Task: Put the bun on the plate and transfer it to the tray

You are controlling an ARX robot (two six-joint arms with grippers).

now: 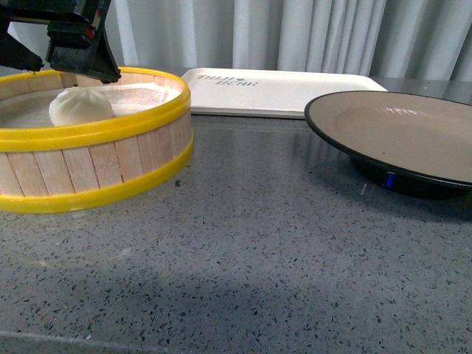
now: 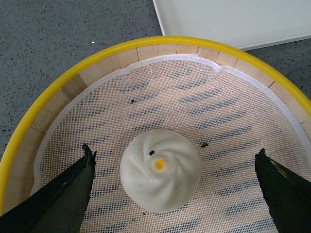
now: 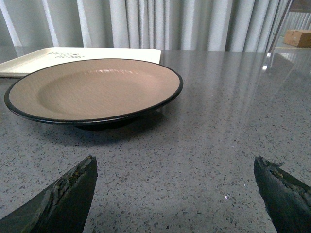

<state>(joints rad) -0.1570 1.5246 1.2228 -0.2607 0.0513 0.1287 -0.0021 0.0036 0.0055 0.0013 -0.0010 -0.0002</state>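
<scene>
The cream-white bun (image 1: 80, 107) with a pleated top sits inside the yellow-rimmed wooden steamer basket (image 1: 110, 166) at the left. My left gripper (image 1: 81, 44) hangs open above it. In the left wrist view the bun (image 2: 160, 169) lies on white mesh between the two spread fingers (image 2: 68, 194), untouched. The tan plate (image 1: 413, 133) with a black rim stands at the right. It also shows in the right wrist view (image 3: 92, 90), ahead of my open, empty right gripper (image 3: 175, 194). The off-white tray (image 1: 280, 90) lies at the back.
Grey speckled countertop (image 1: 251, 243) stretches between the basket and the plate. Grey curtains (image 1: 295, 33) hang behind the tray. A brown box (image 3: 299, 36) sits far off in the right wrist view.
</scene>
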